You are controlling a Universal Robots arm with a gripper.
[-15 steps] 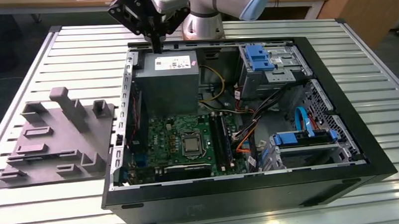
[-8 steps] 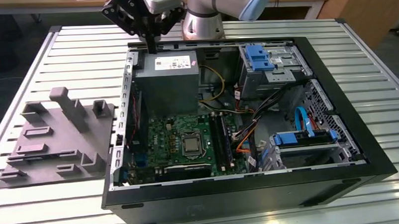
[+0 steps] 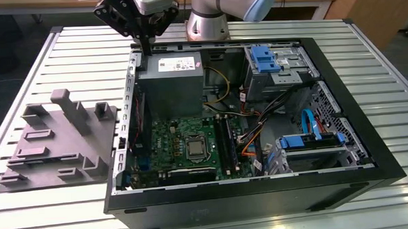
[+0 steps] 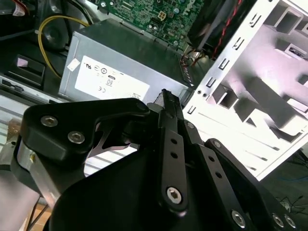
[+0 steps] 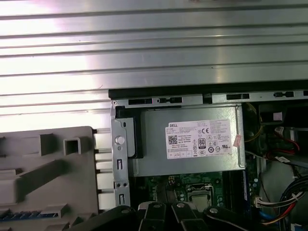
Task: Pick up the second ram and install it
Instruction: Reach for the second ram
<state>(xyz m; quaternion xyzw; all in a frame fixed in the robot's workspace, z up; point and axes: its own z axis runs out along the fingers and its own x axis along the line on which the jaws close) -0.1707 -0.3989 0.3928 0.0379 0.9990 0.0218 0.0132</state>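
My gripper [image 3: 146, 49] hangs over the far corner of the open computer case [image 3: 341, 140], on the exterior view's left, just above the edge of the grey power supply [image 3: 172, 85]. Its black fingers [image 4: 167, 98] are pressed together with nothing seen between them. A slim bluish strip [image 5: 29, 214], which looks like the second ram, lies in a slot of the grey holder tray [image 5: 43, 178]. That tray [image 3: 56, 145] sits outside the case on the exterior view's left. The green motherboard [image 3: 178, 143] has dark memory slots [image 3: 225, 139] beside the processor socket.
Everything rests on a ribbed metal table [image 3: 79, 47]. Inside the case are blue-tabbed drive bays [image 3: 266, 59], a lower drive cage [image 3: 314, 141], and loose yellow, orange and blue cables [image 3: 252, 138]. The case's metal side wall [image 4: 226, 62] stands between the tray and the power supply.
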